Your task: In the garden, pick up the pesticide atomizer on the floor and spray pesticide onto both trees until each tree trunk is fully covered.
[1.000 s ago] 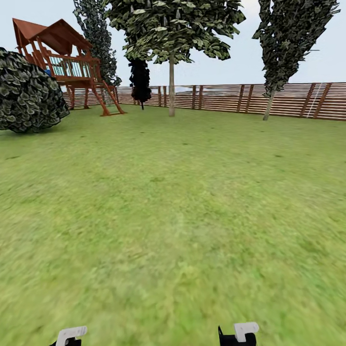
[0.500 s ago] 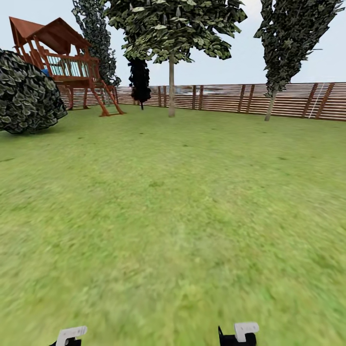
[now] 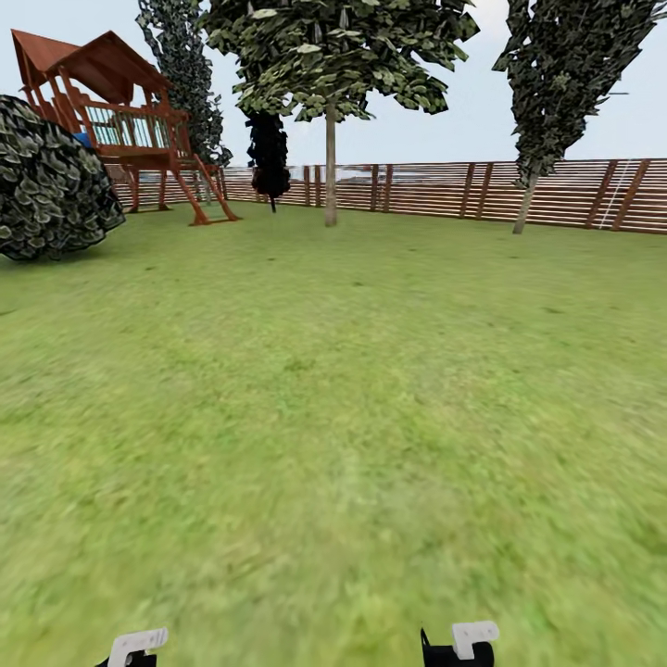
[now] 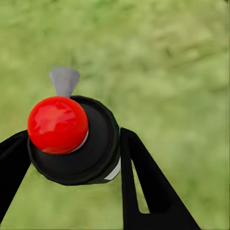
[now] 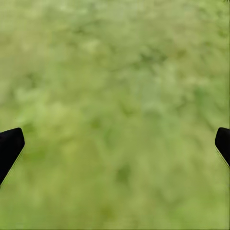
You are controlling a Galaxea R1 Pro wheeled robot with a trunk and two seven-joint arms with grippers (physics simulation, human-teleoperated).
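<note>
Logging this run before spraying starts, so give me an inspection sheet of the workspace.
Surface: grass lawn.
Job's things: atomizer with red top, held over grass; tree with pale trunk ahead near the fence; a second tree stands to the right by the fence.
Clutter: nothing seen.
Grippers: left gripper shut on the atomizer; right gripper open, nothing between its fingers.
Cables: nothing seen.
Surroundings: slat fence, playhouse, bush, narrow black tree.
</note>
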